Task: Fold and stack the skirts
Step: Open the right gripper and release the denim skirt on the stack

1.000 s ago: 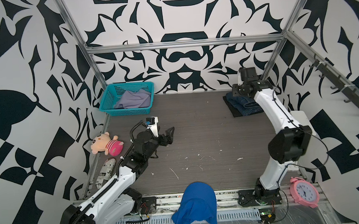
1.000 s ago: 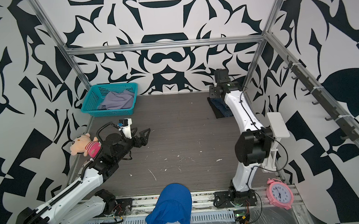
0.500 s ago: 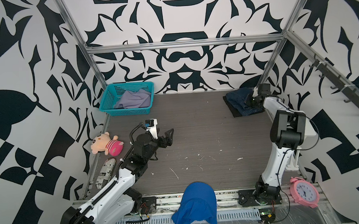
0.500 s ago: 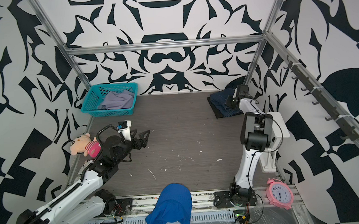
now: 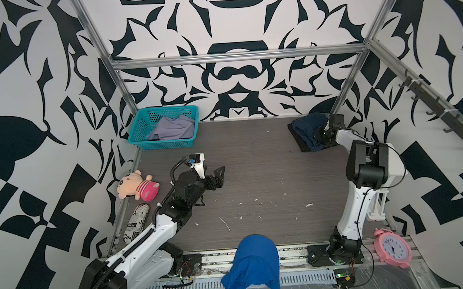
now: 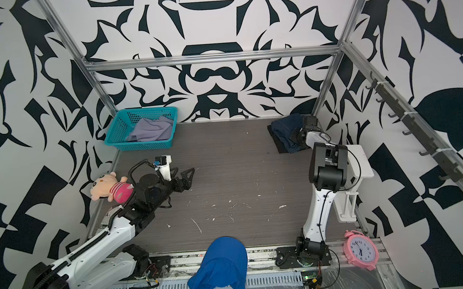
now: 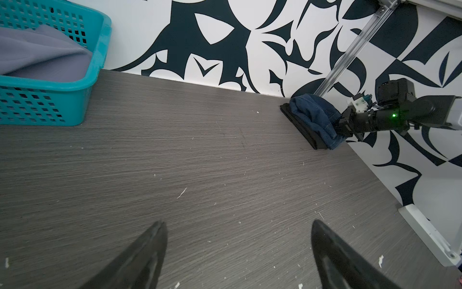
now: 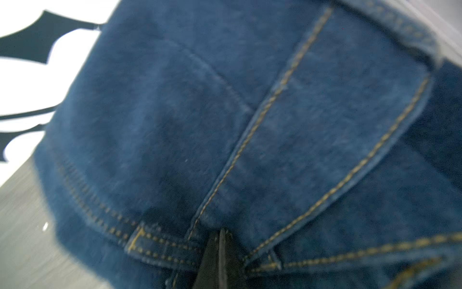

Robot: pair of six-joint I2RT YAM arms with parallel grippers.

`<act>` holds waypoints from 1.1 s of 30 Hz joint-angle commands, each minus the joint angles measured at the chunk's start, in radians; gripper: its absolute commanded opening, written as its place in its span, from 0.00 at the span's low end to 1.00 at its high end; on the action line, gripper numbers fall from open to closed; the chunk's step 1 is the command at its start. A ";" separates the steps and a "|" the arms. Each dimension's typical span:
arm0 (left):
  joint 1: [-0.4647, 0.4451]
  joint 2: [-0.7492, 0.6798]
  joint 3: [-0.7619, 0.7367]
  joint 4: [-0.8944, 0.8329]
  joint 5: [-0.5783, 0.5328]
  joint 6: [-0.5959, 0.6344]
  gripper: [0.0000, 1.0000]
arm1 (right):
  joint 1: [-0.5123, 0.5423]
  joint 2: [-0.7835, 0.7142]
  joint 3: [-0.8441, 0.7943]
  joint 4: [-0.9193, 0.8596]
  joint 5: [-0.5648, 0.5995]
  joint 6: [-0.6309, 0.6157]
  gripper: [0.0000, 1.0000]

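Right gripper (image 8: 220, 239): its jaws are pressing tight together on the waist edge of the denim skirt (image 5: 306, 126), right beside a belt loop.
Denim skirt: it is lying humped up on top of the black skirt (image 7: 302, 130), in the far right corner of the table (image 5: 254, 176) and close to the back wall.
Denim detail: yellow-gold double stitching is running along its seams in the right wrist view. The view is blurred, and no tag or lettering is showing on the cloth.
Black skirt: it is lying flat under the denim, with one edge sticking out on the side facing the middle of the table.
Lavender-grey skirt (image 5: 173, 128): it is sitting crumpled inside the teal basket (image 5: 164, 144) in the far left corner.
Left gripper (image 7: 238, 225): its jaws are standing wide apart and holding nothing. It is pointing over bare table left of the middle, well apart from all three skirts.
Writing, clock: the pink alarm clock (image 5: 393, 248) at the front right is showing black numerals, with 12 at the top being readable.
Writing, roll: the black-and-white printed roll (image 5: 137, 221) beside the left arm is carrying bold letters, but they are too small to read as words.
Other things: a plush toy (image 5: 138, 185) is lying at the table's left edge, and a bright blue cap is lying over the front rail.
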 commanded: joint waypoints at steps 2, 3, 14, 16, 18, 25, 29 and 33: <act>0.004 0.003 0.011 0.026 -0.011 -0.002 0.92 | 0.006 0.085 0.044 0.020 0.089 0.130 0.00; 0.004 0.001 0.013 0.022 -0.011 -0.002 0.92 | 0.009 0.098 0.057 0.029 0.095 0.136 0.00; 0.004 -0.061 0.016 -0.035 -0.055 0.027 0.93 | 0.030 0.208 0.206 0.049 0.142 0.265 0.00; 0.004 -0.059 0.021 -0.042 -0.055 0.028 0.93 | 0.041 0.203 0.192 0.086 0.144 0.295 0.00; 0.003 -0.059 0.028 -0.048 -0.053 0.030 0.93 | 0.056 0.211 0.212 0.089 0.154 0.297 0.00; 0.004 -0.104 0.053 -0.123 -0.072 0.061 0.94 | 0.060 0.199 0.231 0.094 0.136 0.289 0.00; 0.004 -0.117 0.065 -0.137 -0.085 0.068 0.94 | 0.059 0.104 0.159 0.163 0.085 0.262 0.28; 0.004 -0.094 0.080 -0.125 -0.082 0.067 0.94 | 0.060 -0.002 0.091 0.242 0.026 0.244 0.53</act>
